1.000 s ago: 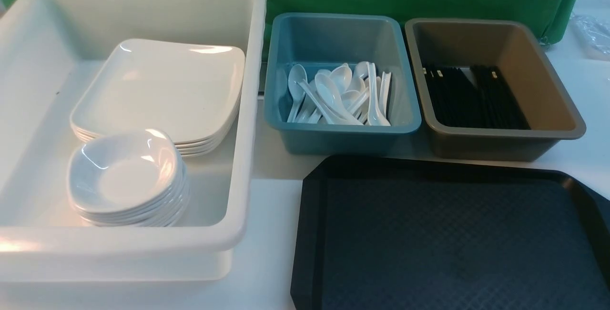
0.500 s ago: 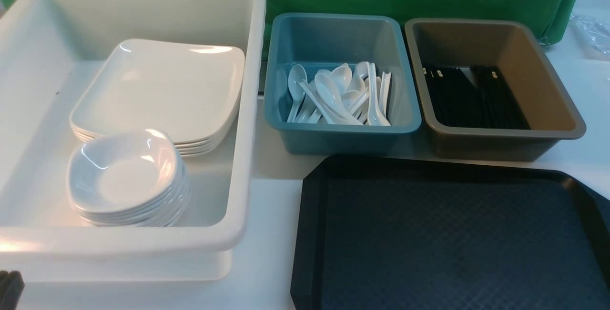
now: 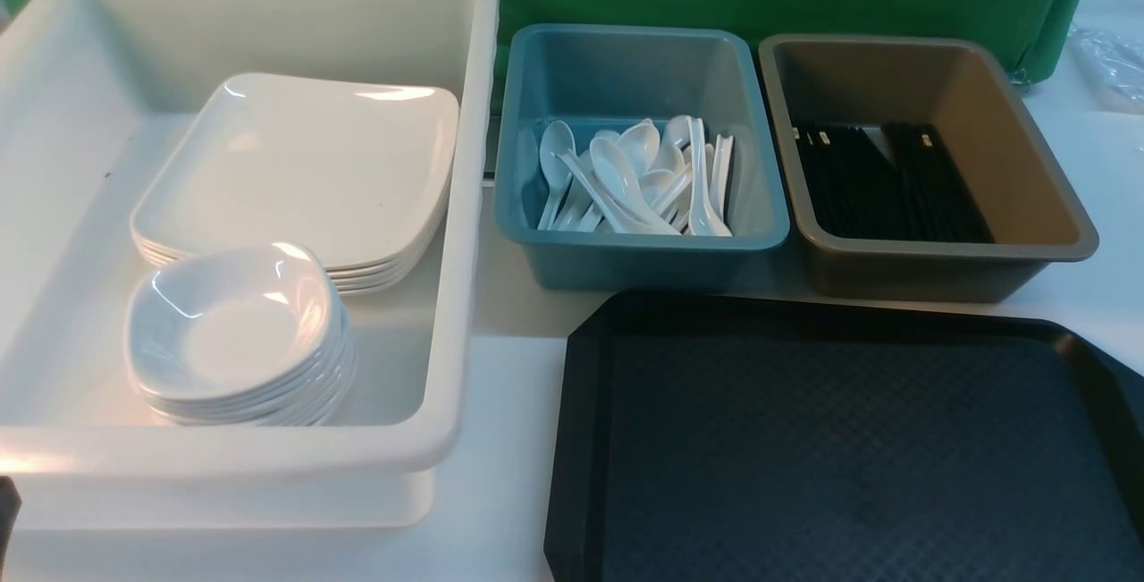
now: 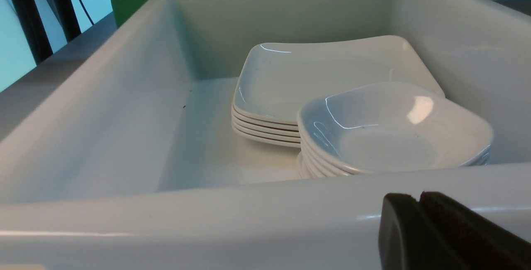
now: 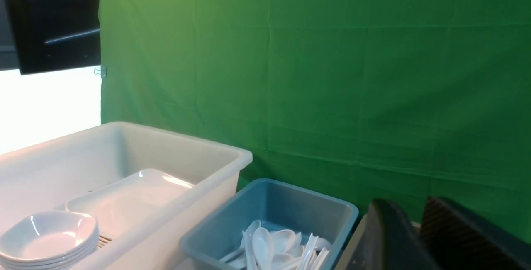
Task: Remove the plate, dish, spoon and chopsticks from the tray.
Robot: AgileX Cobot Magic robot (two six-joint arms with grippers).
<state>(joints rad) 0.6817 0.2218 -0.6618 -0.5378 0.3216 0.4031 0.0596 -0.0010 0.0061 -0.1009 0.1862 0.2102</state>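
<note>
1. Black tray (image 3: 849, 457) is seen at 5 o'clock in the front view; its textured surface is bare, with no tableware on it.
2. White plate (image 3: 304, 166) is found on top of a stack inside the white bin (image 3: 465, 206) at 9 o'clock; the dish (image 3: 232, 323) tops a second stack just nearer, overlapping the plate stack's near edge.
3. Spoons (image 3: 639, 175) are piled in the teal bin (image 3: 643, 260) at 12 o'clock, handles mostly toward the robot. Which one came off the tray cannot be told.
4. Chopsticks (image 3: 894, 180) are laid in the brown bin (image 3: 938, 274) at 1 o'clock, long axes running roughly 12 to 6.
5. Left gripper (image 4: 420, 198) is pressed closed with nothing in it, outside the white bin's near wall; both stacks lie beyond that wall.
6. Right gripper (image 5: 417, 214) is parted by a narrow gap, nothing held; it is raised, with the teal bin below and ahead.
7. Key relation: the tray lies on the right arm's side, but nothing is left there to grasp. The task is judged complete; only retraction seems called for.
</note>
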